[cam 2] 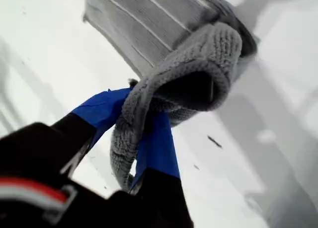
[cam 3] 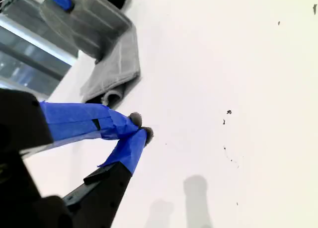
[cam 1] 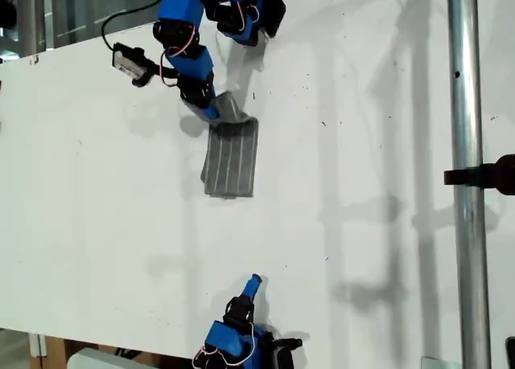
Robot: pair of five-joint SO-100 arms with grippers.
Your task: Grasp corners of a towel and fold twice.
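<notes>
The grey striped towel (cam 1: 233, 156) lies folded into a narrow strip on the white table, in the upper middle of the exterior view. Its far end curls upward, pinched between the blue fingers of my first gripper (cam 1: 216, 109), which is shut on it. Up close in the first wrist view, the towel (cam 2: 149, 24) has one edge (cam 2: 208, 54) rolled over my first gripper (cam 2: 131, 131). My second gripper (cam 1: 253, 282) hovers near the bottom edge of the exterior view, away from the cloth. In the second wrist view, my second gripper (cam 3: 141, 129) is shut on nothing, with the towel (cam 3: 117, 64) lying farther off.
A metal pole (cam 1: 467, 176) with a black clamp (cam 1: 483, 176) runs vertically along the exterior view's right. A small camera on a cable (cam 1: 129, 62) hangs off the first arm. Small dark specks (cam 3: 228, 112) dot the white table (cam 1: 96, 200).
</notes>
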